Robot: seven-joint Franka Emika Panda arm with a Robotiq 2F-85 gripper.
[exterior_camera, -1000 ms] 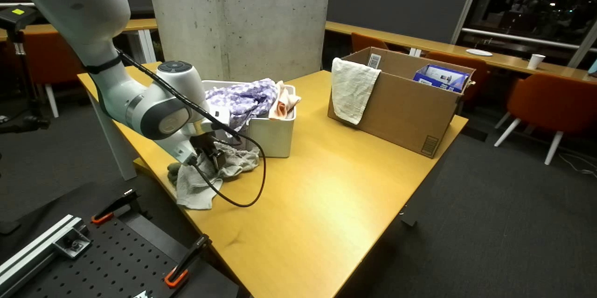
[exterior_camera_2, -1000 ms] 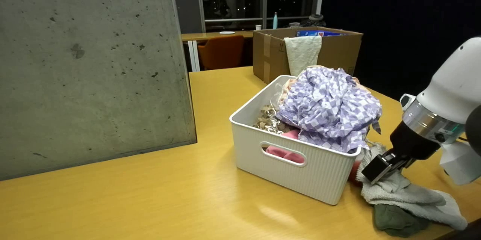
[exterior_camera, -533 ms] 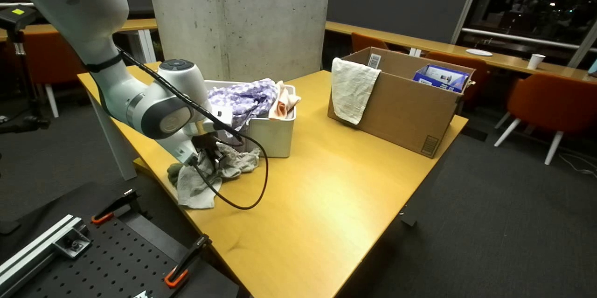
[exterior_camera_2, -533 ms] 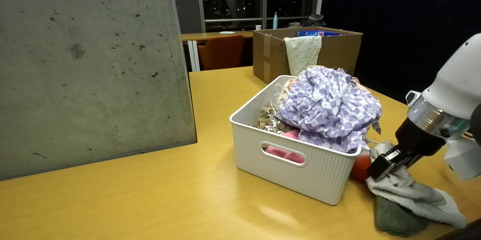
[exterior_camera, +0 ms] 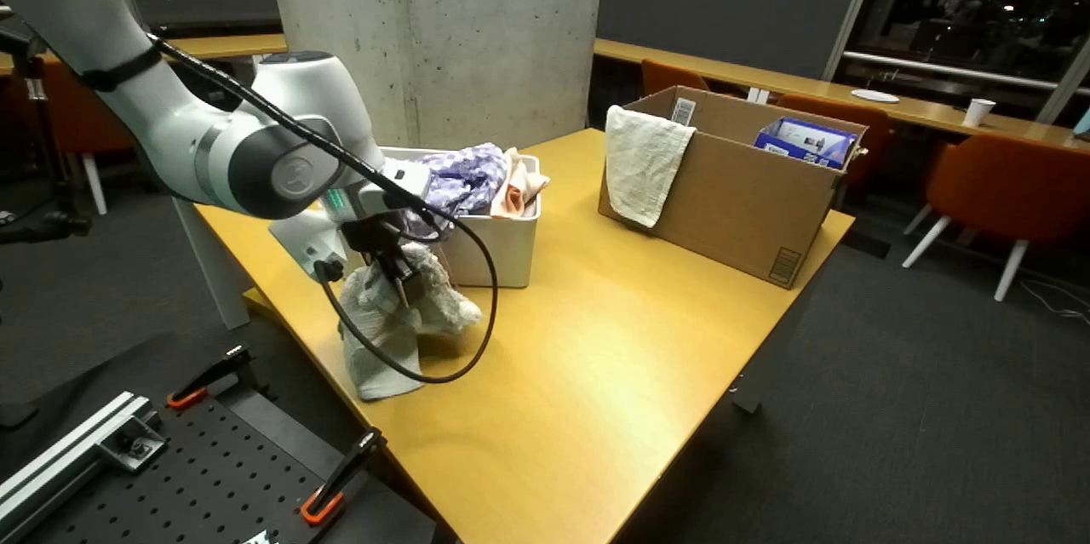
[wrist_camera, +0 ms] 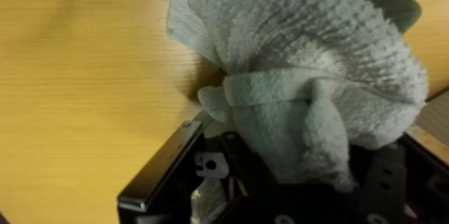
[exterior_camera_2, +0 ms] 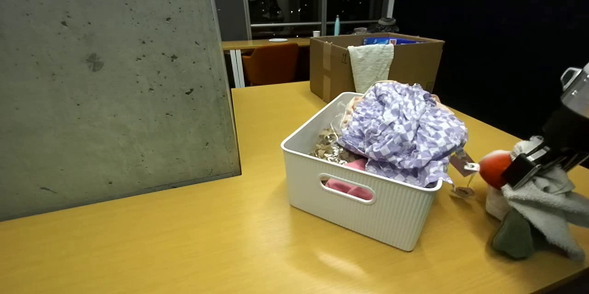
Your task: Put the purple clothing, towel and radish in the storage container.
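At far left in an exterior view, note a black perforated board (exterior_camera: 213, 459) with 2 black-and-orange clamps (exterior_camera: 345, 469) at its edges. Next, see the white arm (exterior_camera: 272, 165) bent over the wooden table (exterior_camera: 579, 357) and ending in the gripper (wrist_camera: 291, 138). Pinches a bunched fold of the gray towel (exterior_camera: 379, 331), with cloth filling the gap between the fingers (wrist_camera: 165, 162) in the wrist view. Cannot tell about the lowest corner touching the table. Just behind, see the white bin (exterior_camera: 498, 250), with the purple cloth (exterior_camera_2: 405, 128) heaped inside and hanging over the rim, and a peach cloth (exterior_camera: 515, 186) at the right corner. Well apart, find a cardboard box (exterior_camera: 724, 203) with a pale cloth (exterior_camera: 649, 165) draped over its side and a blue package (exterior_camera: 805, 142) in its right end. Farthest right, make out a white plate (exterior_camera: 874, 96), a cup (exterior_camera: 979, 111) and an orange chair (exterior_camera: 1005, 186).

Likewise in an exterior view, spot a concrete pillar (exterior_camera_2: 106, 77), then a shiny brown bundle (exterior_camera_2: 332, 150) and a pink thing (exterior_camera_2: 352, 189) inside the bin. Past it, at the right, find the radish (exterior_camera_2: 493, 170) outside the bin, just beside the gripper and towel, with a dark green piece (exterior_camera_2: 513, 236) below. Cannot tell about that piece being part of the radish, nor about the radish being caught in the same pinch
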